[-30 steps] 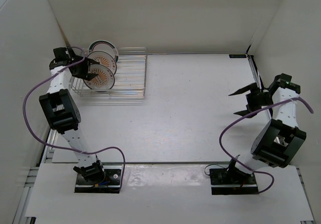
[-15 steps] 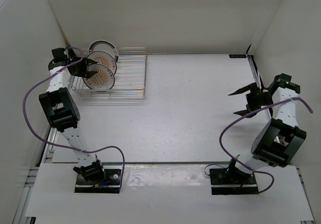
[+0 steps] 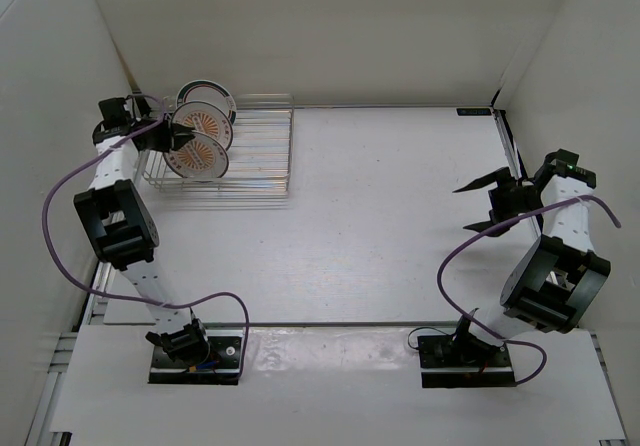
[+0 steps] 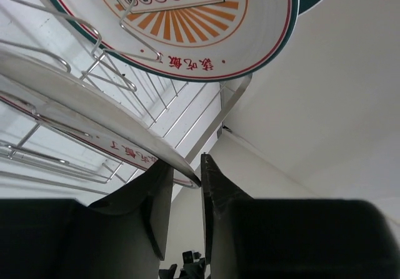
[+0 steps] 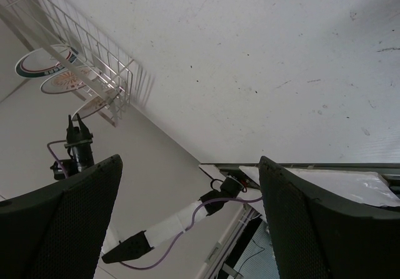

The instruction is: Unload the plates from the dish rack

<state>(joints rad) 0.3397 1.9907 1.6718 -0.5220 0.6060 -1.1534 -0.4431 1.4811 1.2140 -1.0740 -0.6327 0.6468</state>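
The left fingers (image 4: 159,197) pinch the rim of the nearest plate (image 4: 94,113) in the rack (image 3: 262,146). The right fingers (image 5: 69,223) hang spread wide above the surface (image 3: 400,216).

A lab test cell: plain white walls (image 3: 330,26), white table (image 3: 400,216), two bolted arms (image 3: 118,228), purple cables (image 3: 60,206).

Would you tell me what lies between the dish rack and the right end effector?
Only bare table separates dish rack and right end effector, per top external view.
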